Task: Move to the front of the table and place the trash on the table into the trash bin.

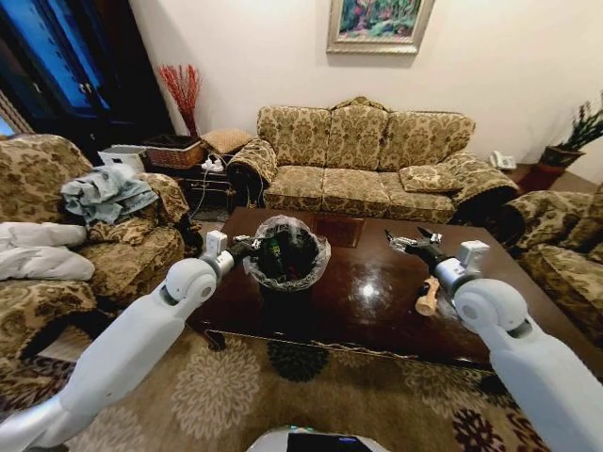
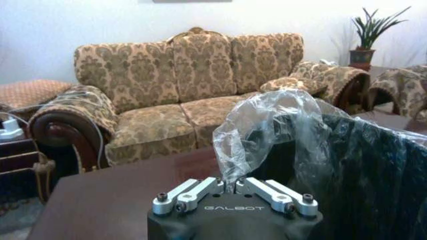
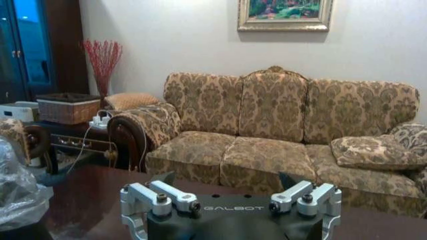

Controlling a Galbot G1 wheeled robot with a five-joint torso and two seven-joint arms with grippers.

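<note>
The table (image 1: 377,301) is our landmark, dark and glossy, and the trash bin (image 1: 285,252) stands right on top of it, toward its left end, the clear liner crinkled over the rim. Inside the bin there's a green bottle (image 1: 274,250) and something red beside it, though I can't make that one out.

The left gripper (image 1: 247,247) sits right at the bin's left rim, and in the left wrist view its fingers are pressed together with liner plastic (image 2: 267,125) rising just past their tips; whether they pinch it, I cannot tell.

Over the table's right half hangs the right gripper (image 1: 412,238), jaws spread wide and holding nothing. Just below it, beside the right arm, a tan bottle-shaped piece (image 1: 429,297) lies on the tabletop, not far from the table's near edge.

Between bin and right gripper the tabletop is bare and shiny, with a flat dark square inlay (image 1: 337,229) toward the far edge. Beyond that far edge stands the sofa (image 1: 363,160); an armchair (image 1: 85,235) crowds the table's left end.
</note>
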